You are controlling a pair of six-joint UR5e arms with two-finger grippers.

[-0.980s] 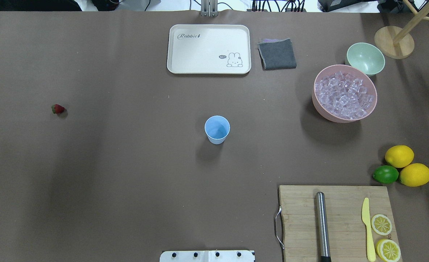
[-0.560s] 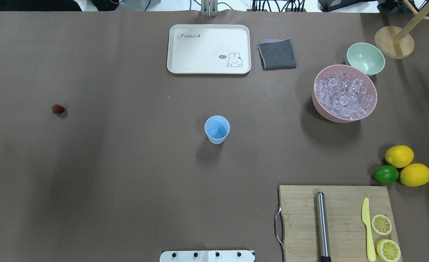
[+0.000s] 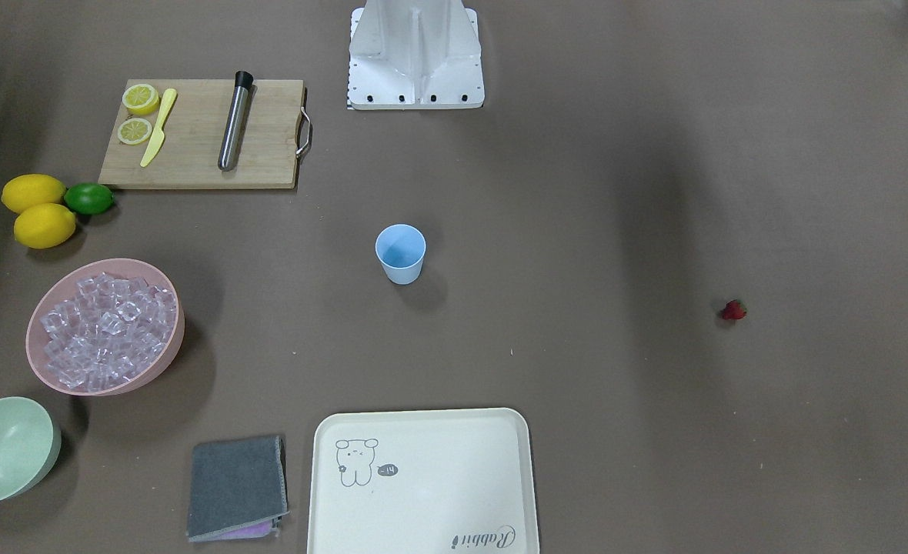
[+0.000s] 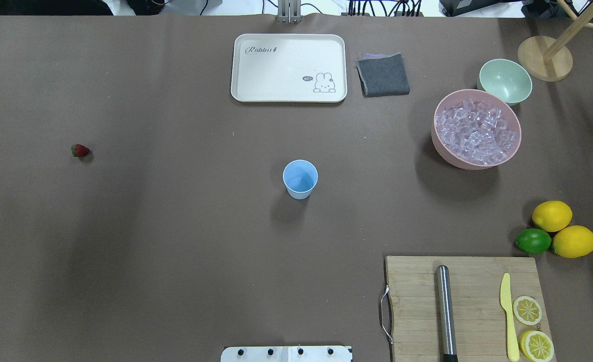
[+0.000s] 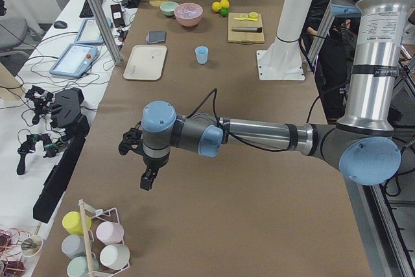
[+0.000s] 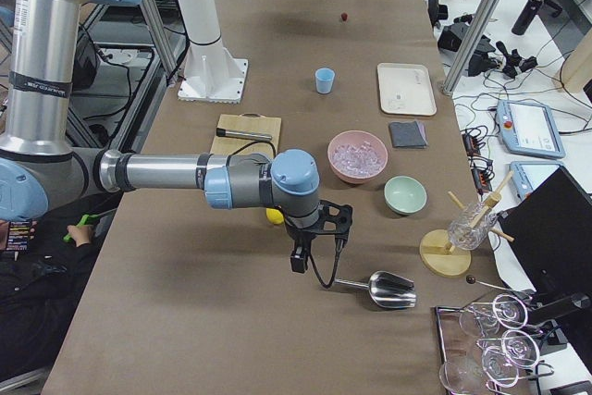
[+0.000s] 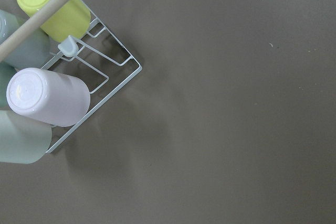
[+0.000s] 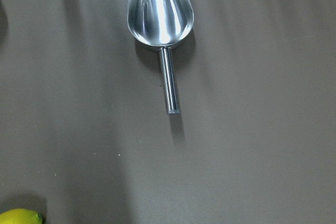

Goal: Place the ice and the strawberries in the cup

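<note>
While the cup (image 4: 300, 178) looks empty, ice (image 4: 477, 131) fills a pink bowl (image 4: 470, 164); strawberry (image 4: 80, 150) near table's (image 4: 176, 226) left edge; left gripper (image 5: 145, 176), right gripper (image 6: 298, 259): cannot tell.

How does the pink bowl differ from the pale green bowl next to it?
The pink bowl is the larger of the two; the green bowl is clearly smaller. The pink bowl holds many clear ice cubes; the green bowl is empty. Their colours differ, pink against pale green. Both are round, upright and stand side by side on the robot's right.
</note>
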